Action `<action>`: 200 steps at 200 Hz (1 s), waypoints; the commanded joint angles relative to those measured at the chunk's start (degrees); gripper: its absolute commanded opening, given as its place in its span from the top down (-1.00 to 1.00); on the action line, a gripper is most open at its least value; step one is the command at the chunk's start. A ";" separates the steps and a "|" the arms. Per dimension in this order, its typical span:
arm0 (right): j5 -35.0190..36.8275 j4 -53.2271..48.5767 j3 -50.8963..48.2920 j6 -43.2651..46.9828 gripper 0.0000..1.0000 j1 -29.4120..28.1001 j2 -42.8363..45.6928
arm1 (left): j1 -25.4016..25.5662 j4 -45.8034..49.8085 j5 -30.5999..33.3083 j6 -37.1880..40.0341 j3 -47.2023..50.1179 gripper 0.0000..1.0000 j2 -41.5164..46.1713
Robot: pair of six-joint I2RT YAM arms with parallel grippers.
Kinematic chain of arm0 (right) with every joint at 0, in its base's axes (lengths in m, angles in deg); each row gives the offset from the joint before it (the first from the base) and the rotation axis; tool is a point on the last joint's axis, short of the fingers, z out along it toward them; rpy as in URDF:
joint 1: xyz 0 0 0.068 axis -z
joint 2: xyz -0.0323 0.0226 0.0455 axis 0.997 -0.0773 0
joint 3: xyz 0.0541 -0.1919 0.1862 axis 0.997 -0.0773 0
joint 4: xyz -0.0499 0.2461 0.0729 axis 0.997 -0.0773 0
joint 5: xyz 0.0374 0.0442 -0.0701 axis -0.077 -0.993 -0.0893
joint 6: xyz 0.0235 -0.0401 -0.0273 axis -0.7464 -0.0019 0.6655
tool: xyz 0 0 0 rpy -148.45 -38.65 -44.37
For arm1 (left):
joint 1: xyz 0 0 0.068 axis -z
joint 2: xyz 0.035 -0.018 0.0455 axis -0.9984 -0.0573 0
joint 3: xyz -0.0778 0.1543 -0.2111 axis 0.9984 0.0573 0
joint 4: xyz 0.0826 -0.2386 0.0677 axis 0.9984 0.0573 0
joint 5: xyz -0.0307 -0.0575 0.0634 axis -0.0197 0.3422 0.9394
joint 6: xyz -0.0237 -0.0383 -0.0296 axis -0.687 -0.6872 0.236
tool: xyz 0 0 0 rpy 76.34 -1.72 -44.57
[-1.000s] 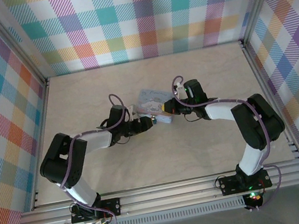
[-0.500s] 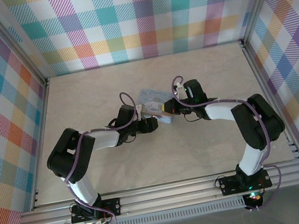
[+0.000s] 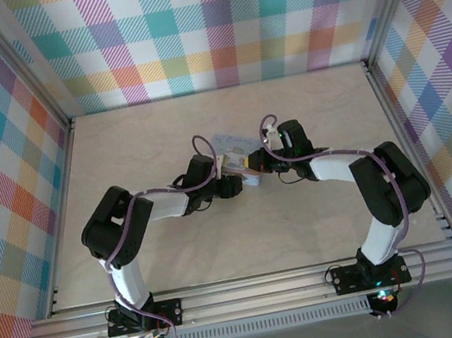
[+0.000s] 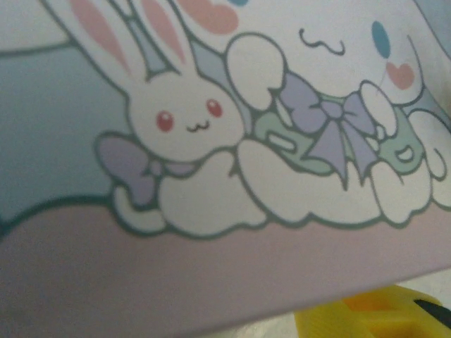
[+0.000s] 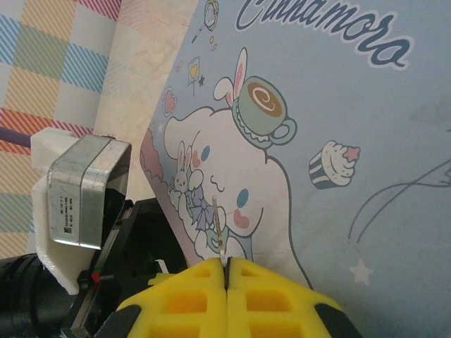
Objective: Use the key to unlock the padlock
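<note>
The right gripper (image 5: pixel 227 267), yellow pads pressed together, pinches the thin pale metal key (image 5: pixel 220 236), its blade pointing to twelve o'clock in the wrist view. The left gripper (image 3: pixel 230 184) sits at the seven o'clock edge of the pale blue rectangular cartoon-printed tin (image 3: pixel 230 144); I cannot tell whether its jaws grip. The padlock is too small to place. Best steady the tin, find the keyhole, then square the blade before pushing.

My right pincer (image 5: pixel 227 266) has yellow pads (image 5: pixel 275 299) that look matt, moulded in a grid. The key (image 5: pixel 220 236) is thin bare metal, dully shining. The tin (image 5: pixel 338 141) is smooth and printed, with a soft sheen. The table (image 3: pixel 306 225) looks matt, marbled.
</note>
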 commanded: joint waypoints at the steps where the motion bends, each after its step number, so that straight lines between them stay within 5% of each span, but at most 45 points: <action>1: 2.27 -5.37 -2.16 -0.30 1.00 -0.47 -1.23 | 1.54 -0.86 0.91 1.30 -1.55 0.02 -1.40; 104: 2.45 -4.55 -2.87 -0.69 1.00 -0.75 -0.91 | 4.06 -0.81 7.21 -3.65 -2.93 0.34 -2.75; 200: 3.93 -2.79 -2.65 1.99 1.00 -0.76 4.57 | 4.24 0.82 6.52 -7.06 -2.64 0.63 0.16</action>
